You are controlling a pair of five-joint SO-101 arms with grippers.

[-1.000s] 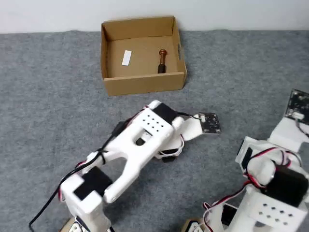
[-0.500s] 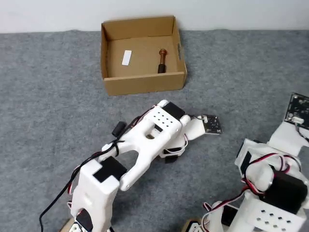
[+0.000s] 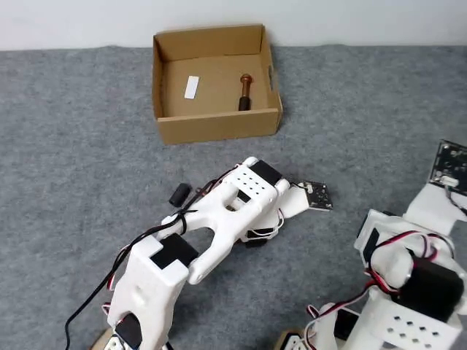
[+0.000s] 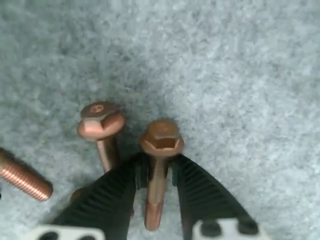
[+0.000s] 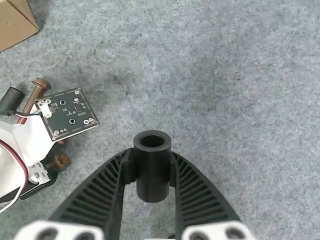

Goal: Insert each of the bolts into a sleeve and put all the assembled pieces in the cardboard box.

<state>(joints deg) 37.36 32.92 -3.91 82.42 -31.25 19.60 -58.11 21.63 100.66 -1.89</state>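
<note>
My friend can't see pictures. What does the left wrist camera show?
The left gripper is closing on a copper bolt's shank, over grey carpet. A second bolt sits just beside it, and a third bolt shows its threaded end.

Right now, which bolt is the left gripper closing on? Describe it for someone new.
In front of the cardboard box, on the grey carpet under the left arm, copper bolts lie together. It is the bolt whose shank sits between the left gripper's black fingers, hex head beyond their tips; its neighbours lie free.
</note>
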